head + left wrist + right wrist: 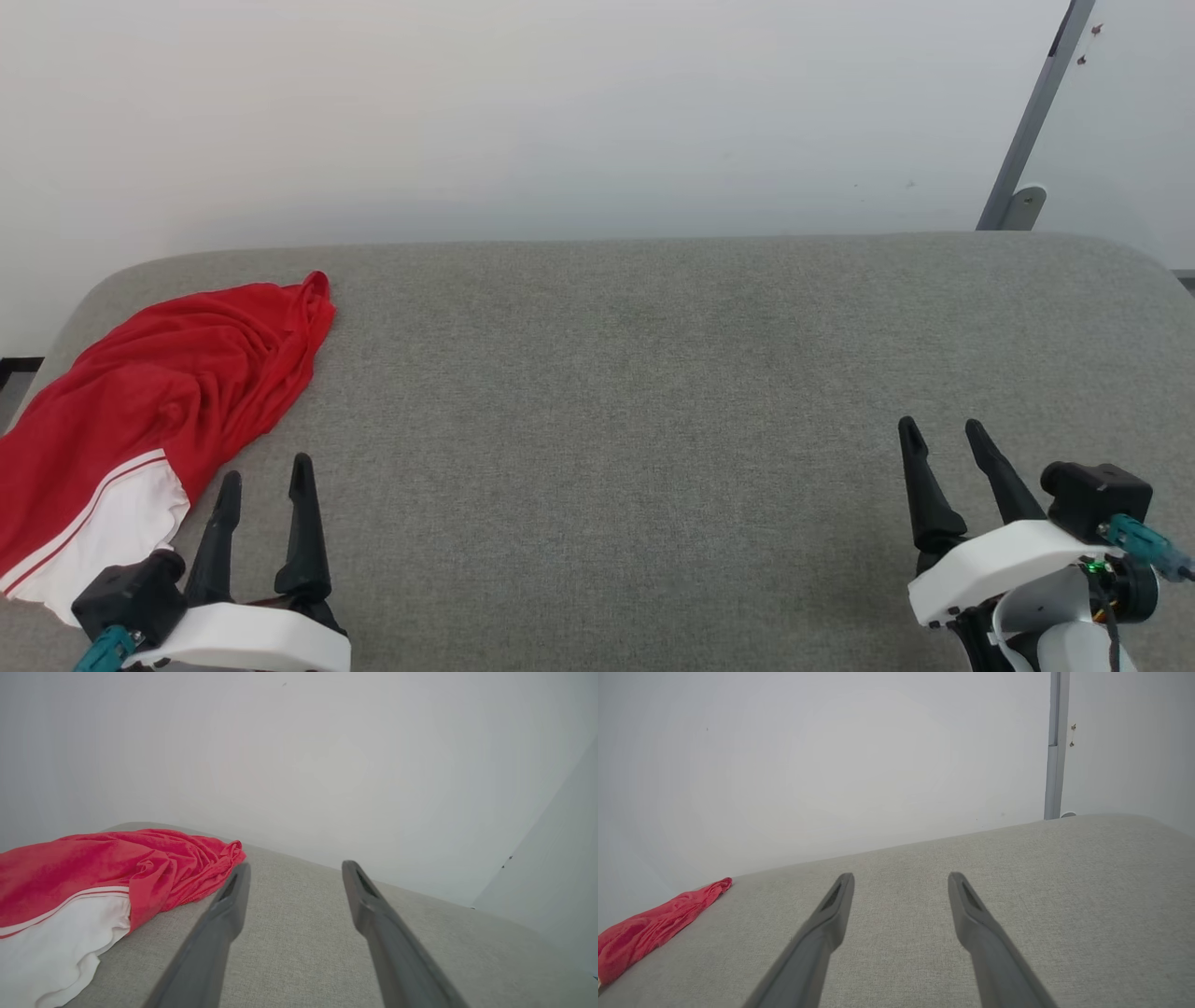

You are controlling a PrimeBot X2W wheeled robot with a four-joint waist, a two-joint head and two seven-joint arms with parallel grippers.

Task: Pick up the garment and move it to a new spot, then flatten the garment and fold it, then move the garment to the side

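Wall [560, 112]: plain, matt, off-white; runs behind the whole far side.
Padded surface [653, 373]: grey woven cloth with a fine nap, flat on top, far corners rounded.
Garment [159, 392]: thin red jersey knit, slack and creased, bunched into a long heap with folds running far-right to near-left. One white sleeve at its near end, with thin red stripes along the seam.
Left gripper [265, 469]: two long, dark, tapering fingers on a white shell. Fingers spread wide, bare grey cloth between them, nothing held.
Right gripper [941, 425]: same build. Fingers equally wide apart, nothing held.
Post [1032, 121]: slim grey metal bar leaning against the wall at far right, foot behind the surface.
Garment position: left end of the surface, stretching from near the far edge down towards the near left.
Garment vs left gripper: heap lies to the left of the fingers and partly beyond them. The white sleeve is just beside the left finger; no contact seen.
Garment vs right gripper: well apart, with the open width of the surface between them.
Cut off: the garment's left part leaves the head view, so I cannot tell whether it hangs over the surface's left edge.
Hard to make out: the chest side and the neckline are lost in the folds.
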